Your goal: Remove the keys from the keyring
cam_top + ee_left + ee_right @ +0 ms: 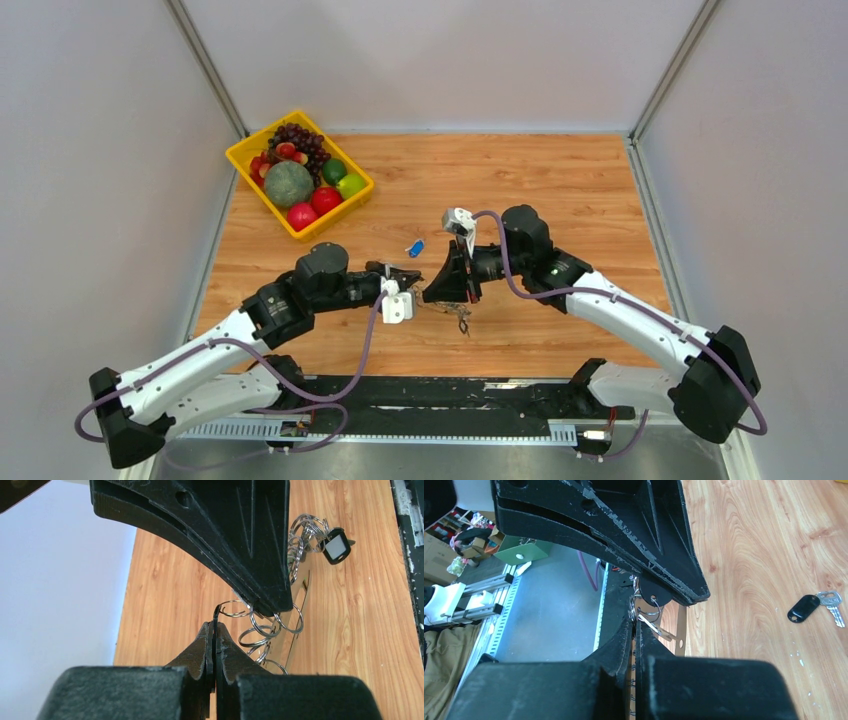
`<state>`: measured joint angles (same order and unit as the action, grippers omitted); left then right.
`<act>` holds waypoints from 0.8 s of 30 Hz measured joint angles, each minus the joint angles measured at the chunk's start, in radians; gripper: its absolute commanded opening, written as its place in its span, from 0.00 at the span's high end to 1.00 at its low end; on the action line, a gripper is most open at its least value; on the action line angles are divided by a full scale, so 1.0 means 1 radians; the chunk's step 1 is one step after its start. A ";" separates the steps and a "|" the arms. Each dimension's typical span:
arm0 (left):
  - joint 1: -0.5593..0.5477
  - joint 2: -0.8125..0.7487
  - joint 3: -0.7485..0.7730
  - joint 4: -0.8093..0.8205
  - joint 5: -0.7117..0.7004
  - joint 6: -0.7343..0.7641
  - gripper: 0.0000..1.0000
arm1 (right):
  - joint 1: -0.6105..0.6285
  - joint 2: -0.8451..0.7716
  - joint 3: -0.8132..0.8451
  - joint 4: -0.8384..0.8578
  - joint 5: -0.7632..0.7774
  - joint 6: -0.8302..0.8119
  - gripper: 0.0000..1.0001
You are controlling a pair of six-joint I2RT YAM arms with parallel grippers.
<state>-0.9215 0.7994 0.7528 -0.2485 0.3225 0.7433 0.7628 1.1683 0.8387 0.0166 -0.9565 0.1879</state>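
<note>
My two grippers meet tip to tip above the middle of the table, with the bunch of keys (462, 315) hanging between and below them. My left gripper (215, 626) is shut on a thin black flat piece of the bunch, seen edge-on; it looks like the black tag (653, 593). My right gripper (636, 620) is shut on a silver key (656, 629) and its small rings. Several linked silver rings (260, 630) and a black-framed white tag (335, 547) dangle below. A thin brassy band (299, 607), seemingly the keyring, runs through them. One loose key with a blue tag (415, 247) lies on the table.
A yellow tray (243, 158) of toy fruit stands at the back left. The loose tagged key also shows in the right wrist view (805, 608), to the right on the wood. The black base rail (450, 395) runs along the near edge.
</note>
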 measured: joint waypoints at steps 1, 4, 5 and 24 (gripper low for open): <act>0.000 0.012 0.009 -0.005 -0.004 -0.006 1.00 | 0.000 -0.002 0.000 -0.005 0.006 -0.001 1.00; 0.000 0.027 0.017 -0.008 -0.002 -0.010 1.00 | -0.002 -0.007 0.000 -0.017 0.023 -0.003 1.00; 0.000 0.028 0.017 -0.009 0.002 -0.009 1.00 | -0.002 -0.008 0.000 -0.021 0.025 -0.003 1.00; 0.008 -0.026 -0.013 0.031 0.003 0.044 1.00 | 0.004 0.010 0.035 -0.028 0.095 0.045 1.00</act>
<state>-0.9138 0.7738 0.7395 -0.2176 0.3252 0.7876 0.7670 1.1782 0.8738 -0.0113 -0.8616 0.2329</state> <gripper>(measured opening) 0.018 0.011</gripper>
